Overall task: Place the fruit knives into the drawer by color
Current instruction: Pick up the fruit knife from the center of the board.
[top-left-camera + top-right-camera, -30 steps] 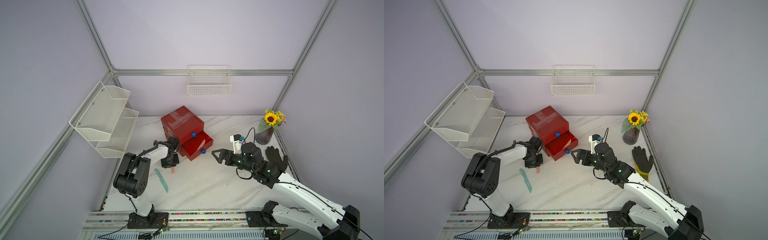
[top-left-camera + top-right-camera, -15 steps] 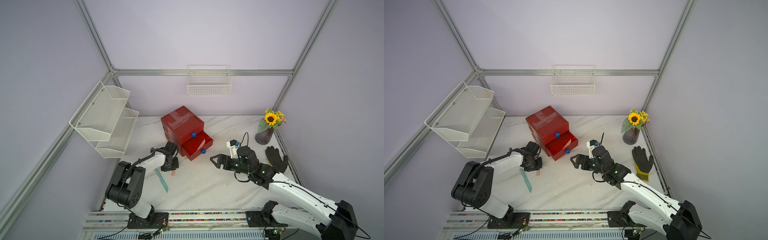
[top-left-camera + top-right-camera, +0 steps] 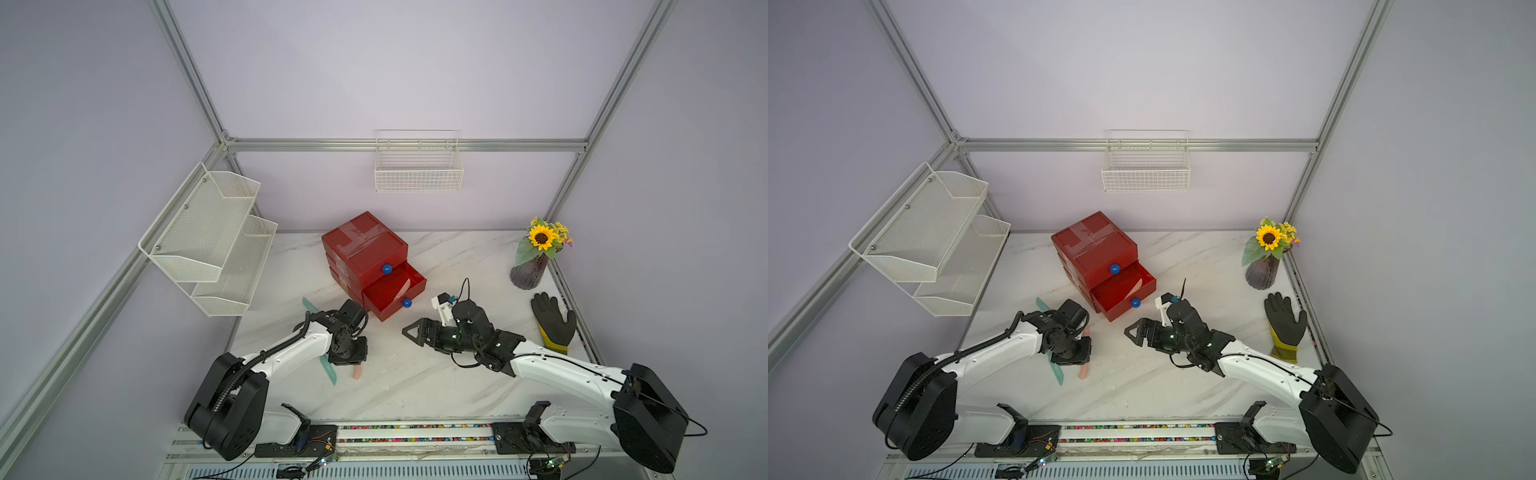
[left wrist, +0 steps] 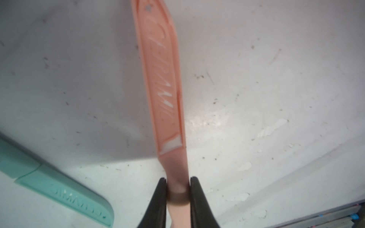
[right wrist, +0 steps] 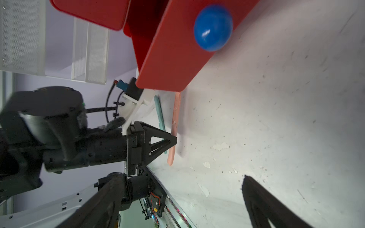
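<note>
Left wrist view, left claw [image 4: 176,180] pinching salmon knife [image 4: 164,88], pinch hidden in both top views, right claw [image 3: 413,332] spread

Salmon knife [image 4: 164,88]: far end cut off at the picture's edge in the left wrist view; near end sticking out past the grip of the left tool [image 4: 176,186]; in both top views mostly under that tool.
Teal knife [image 3: 331,372]: beside the left tool, middle hidden under the left arm [image 3: 291,353].
Pale knife [image 3: 402,286]: ahead of the right tool [image 3: 411,332], mostly hidden by the wall of the open drawer [image 3: 386,309]; colour unclear.
</note>
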Controlling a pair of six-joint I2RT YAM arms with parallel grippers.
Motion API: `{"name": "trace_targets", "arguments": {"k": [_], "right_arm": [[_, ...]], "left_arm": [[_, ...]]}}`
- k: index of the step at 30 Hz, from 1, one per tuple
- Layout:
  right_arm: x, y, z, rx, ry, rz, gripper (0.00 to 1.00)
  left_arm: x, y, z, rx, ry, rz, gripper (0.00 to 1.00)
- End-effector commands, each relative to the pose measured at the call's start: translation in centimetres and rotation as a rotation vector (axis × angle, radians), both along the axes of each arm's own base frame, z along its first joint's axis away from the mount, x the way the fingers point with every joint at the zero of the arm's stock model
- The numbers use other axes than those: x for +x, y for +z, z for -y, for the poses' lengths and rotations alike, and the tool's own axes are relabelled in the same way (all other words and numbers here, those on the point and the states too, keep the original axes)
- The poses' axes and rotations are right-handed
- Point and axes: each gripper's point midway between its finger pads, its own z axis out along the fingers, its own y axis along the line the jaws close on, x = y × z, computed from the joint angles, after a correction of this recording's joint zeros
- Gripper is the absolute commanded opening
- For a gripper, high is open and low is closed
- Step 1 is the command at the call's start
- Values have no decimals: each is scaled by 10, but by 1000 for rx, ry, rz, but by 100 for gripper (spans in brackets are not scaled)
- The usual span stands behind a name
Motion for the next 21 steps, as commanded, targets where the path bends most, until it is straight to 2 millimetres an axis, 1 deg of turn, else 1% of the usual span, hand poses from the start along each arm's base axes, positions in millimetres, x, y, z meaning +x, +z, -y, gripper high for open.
{"name": "trace_targets", "arguments": {"k": [1,4,6,13,18,21], "right_arm": [[-8,1,-28,84,25,-16,97],[-11,-3,-46,106,32,-25,97],[-10,-5,-54,106,25,-26,98],[-9,-9,-76,122,10,-32,97],[-12,-8,-90,136,14,-26,97],[-13,-6,-98,143,18,-24,95]], "left_arm": [[-2,20,19,-85,-22,18,13],[-5,30,27,-126,-51,26,13],[-7,35,31,-142,-67,29,13],[-19,53,36,-195,-100,32,13],[-28,64,37,-218,-114,36,14],[-34,69,39,-238,-124,34,14]]}}
